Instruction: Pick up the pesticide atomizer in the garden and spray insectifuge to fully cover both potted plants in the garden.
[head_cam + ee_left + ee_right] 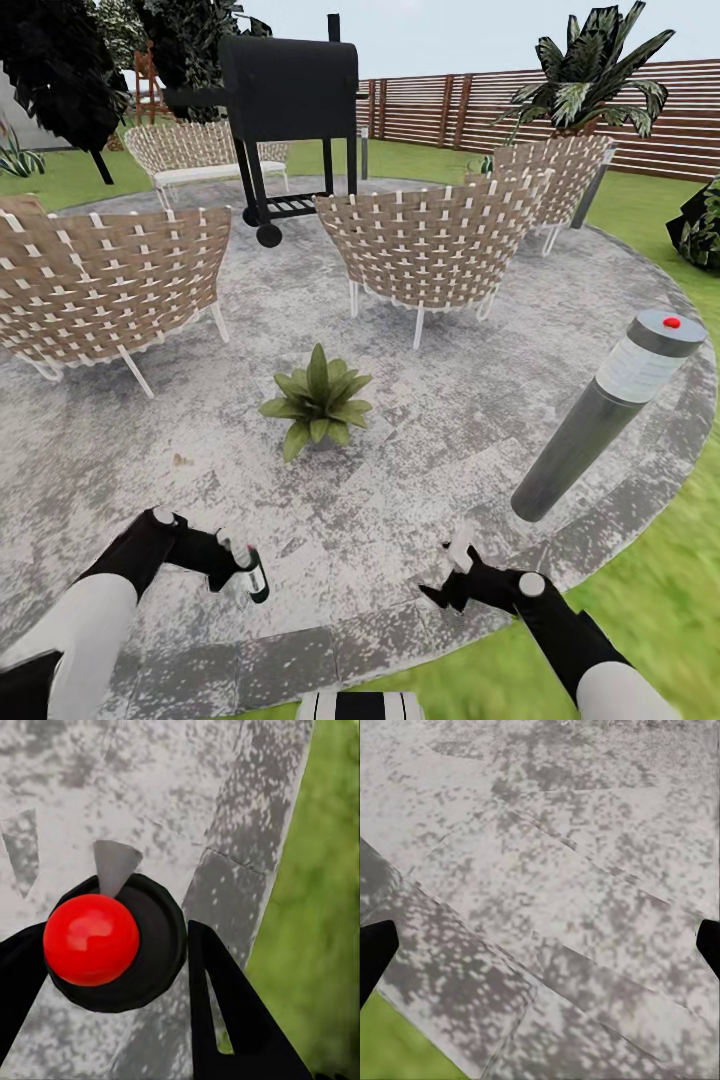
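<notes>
holding the small slim dark pesticide atomizer with its white label (pixel 256 574), the black left pincer (pixel 236 566) was closed around the bottle low over the round grey mottled stone patio (pixel 420 440) of the garden, so the pickup looked done and the spraying step appeared to be in hand. in the left wrist view a round black part of the atomizer with a glossy red ball on it (pixel 91 939) sat between the two dark fingers (pixel 225 1005), with the patio edge and green lawn (pixel 322 892) beyond. the black right pincer (pixel 452 580) hung spread wide and empty over the paving, its fingertips (pixel 375 952) showing at opposite edges of the right wrist view with bare stone between them. one potted plant, a low rosette of pointed green leaves (pixel 318 398), stood on the patio ahead of both arms, well apart from the atomizer, in front of the woven beige wicker chairs (pixel 430 245) and the black barrel grill on wheels (pixel 290 110). the next move probably called for bringing the bottle nearer the rosette, pointing the nozzle at its leaves and sweeping the spray over all of them. which way the nozzle faced could not be told, the rosette's pot was hidden under its leaves, and a second plant of that kind could not be made out. a grey cylindrical bollard light with a red dot on its cap (pixel 600 420) stood at the right.
</notes>
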Tool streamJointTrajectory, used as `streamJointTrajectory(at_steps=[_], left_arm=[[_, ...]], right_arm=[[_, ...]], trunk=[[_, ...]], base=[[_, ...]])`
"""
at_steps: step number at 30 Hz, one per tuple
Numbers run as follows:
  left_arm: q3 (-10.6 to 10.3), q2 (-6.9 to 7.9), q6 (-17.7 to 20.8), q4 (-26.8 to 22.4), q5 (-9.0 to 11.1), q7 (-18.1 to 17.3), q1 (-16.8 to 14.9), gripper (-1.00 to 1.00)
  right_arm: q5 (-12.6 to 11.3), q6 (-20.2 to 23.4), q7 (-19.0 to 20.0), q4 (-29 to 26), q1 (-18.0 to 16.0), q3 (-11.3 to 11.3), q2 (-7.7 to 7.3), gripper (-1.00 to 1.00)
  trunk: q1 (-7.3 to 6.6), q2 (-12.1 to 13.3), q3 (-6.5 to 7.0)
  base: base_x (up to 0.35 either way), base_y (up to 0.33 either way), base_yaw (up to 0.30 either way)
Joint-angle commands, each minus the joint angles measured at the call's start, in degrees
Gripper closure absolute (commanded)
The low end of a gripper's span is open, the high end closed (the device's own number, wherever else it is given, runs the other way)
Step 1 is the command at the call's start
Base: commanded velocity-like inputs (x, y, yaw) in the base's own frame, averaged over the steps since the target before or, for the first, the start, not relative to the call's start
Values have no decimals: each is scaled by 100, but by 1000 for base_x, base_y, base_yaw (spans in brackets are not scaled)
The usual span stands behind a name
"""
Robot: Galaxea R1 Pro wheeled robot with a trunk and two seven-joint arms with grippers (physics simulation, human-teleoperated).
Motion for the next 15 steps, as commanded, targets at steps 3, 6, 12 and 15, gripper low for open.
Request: streamJointTrajectory(at_steps=[3, 6, 12, 15], left_arm=[[-471, -66, 203, -49, -106, -251, -55, 100], [-622, -58, 341, -299, -89, -299, -11, 100], [-652, -73, 330, -394, -59, -321, 20, 100], [-648, -73, 314, -395, -53, -304, 26, 100]], right_arm=[[80, 60, 559, -233, -26, 9, 5, -100], [81, 82, 969, -496, -30, 9, 7, -100], [73, 81, 1067, -662, -34, 9, 354, 100], [67, 91, 1069, -802, -39, 9, 549, 100]], trunk=[[-1, -2, -5], [-1, -2, -5], [-1, -2, -5], [-1, -2, -5]], base=[[0, 0, 0], [0, 0, 0], [0, 0, 0], [0, 0, 0]])
